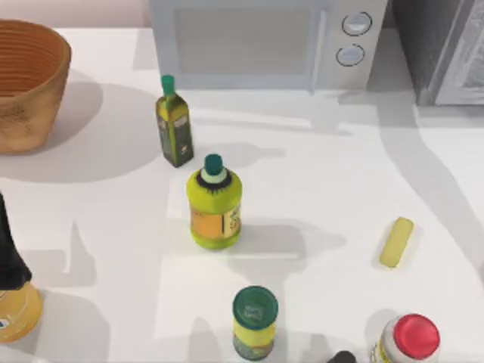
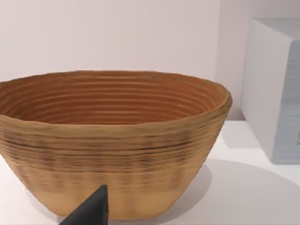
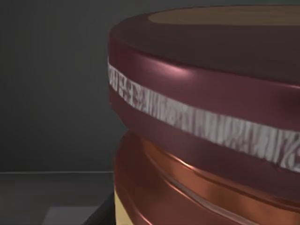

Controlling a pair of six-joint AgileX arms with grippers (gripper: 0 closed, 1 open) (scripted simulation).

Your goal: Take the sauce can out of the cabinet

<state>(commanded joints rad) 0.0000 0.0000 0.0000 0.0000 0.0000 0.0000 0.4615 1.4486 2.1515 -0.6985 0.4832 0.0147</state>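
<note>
Three views, lots cropped. White desk carries everything. Cabinet, dark grey speckled with a paler ridged panel, sits at the far right corner, cut off by the top and right edges. White microwave with two round dials stands just left of it, its top cropped. Woven basket at far left, partly off the edge; in the left wrist view it looms close, with the microwave's side near it.

Sauce can is very close in the right wrist view: dark red rim, whitish scuffed band, copper ring below, tan label just starting at the lower edge, brown top barely seen. Dark grey walls and floor surround it, so it sits inside the cabinet. Right tool: one dark fingertip shows at the lower left, state cannot tell.

Yellow bottle with a dark teal cap stands mid-desk. Olive oil bottle, green cap, is behind it, apart. Green-lidded yellow jar stands at the near edge. Red-capped white bottle is right of it, cut off below. Orange object at near left, half out of view. Small yellow block lies flat at right.

Left tool: one dark fingertip shows before the basket; open or closed cannot tell.
</note>
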